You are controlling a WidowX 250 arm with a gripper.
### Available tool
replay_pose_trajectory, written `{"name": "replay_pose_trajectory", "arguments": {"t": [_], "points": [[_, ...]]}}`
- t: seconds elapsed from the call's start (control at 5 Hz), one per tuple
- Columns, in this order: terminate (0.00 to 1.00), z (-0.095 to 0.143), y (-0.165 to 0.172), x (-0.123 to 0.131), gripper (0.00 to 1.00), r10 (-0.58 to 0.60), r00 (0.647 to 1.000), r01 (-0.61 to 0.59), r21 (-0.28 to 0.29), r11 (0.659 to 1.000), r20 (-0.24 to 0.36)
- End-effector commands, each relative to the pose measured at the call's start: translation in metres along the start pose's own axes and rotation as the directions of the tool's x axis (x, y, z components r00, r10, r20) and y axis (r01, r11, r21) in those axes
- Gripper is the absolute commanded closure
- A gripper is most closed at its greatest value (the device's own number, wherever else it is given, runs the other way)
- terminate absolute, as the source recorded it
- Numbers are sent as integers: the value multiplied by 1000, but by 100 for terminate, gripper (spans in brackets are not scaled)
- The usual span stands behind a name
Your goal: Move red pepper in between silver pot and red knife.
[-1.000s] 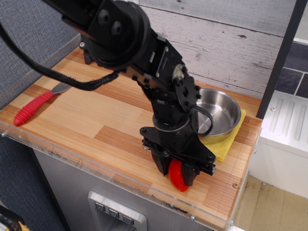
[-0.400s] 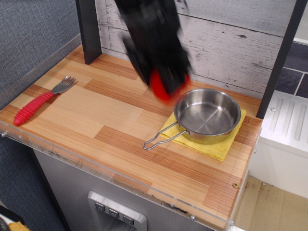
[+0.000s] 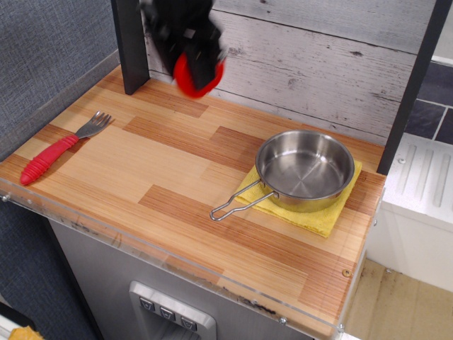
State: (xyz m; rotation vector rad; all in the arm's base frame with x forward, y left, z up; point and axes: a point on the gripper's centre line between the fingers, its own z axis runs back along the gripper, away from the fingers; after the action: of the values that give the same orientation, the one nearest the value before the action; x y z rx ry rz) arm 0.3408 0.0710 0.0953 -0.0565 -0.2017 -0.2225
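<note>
I had the gripper (image 3: 190,51) pinched on the red pepper (image 3: 196,76), top centre of frame, above the counter. Looked light, stiff, slick plastic; best gripped across its rounded sides. Silver pot (image 3: 306,168) sat right-centre, red knife (image 3: 60,149) far left

We see only the end of our arm — the gripper (image 3: 192,53), at the top centre of the scene and blurred. Its housing is black and blocky, with glossy highlights and a few pale specks — whether screws or reflections, we cannot tell.
</note>
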Motion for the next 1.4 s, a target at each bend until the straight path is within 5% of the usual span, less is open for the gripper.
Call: {"name": "replay_pose_trajectory", "arguments": {"t": [0.0,0.4,1.2], "points": [[0,-9,17,-22,100,15,999,-13,59,998,-33],[0,-29,23,-34,100,96,995,-99,80,992,33],[0,-69,8,-25,100,68,995,-62,77,995,-74]]}}
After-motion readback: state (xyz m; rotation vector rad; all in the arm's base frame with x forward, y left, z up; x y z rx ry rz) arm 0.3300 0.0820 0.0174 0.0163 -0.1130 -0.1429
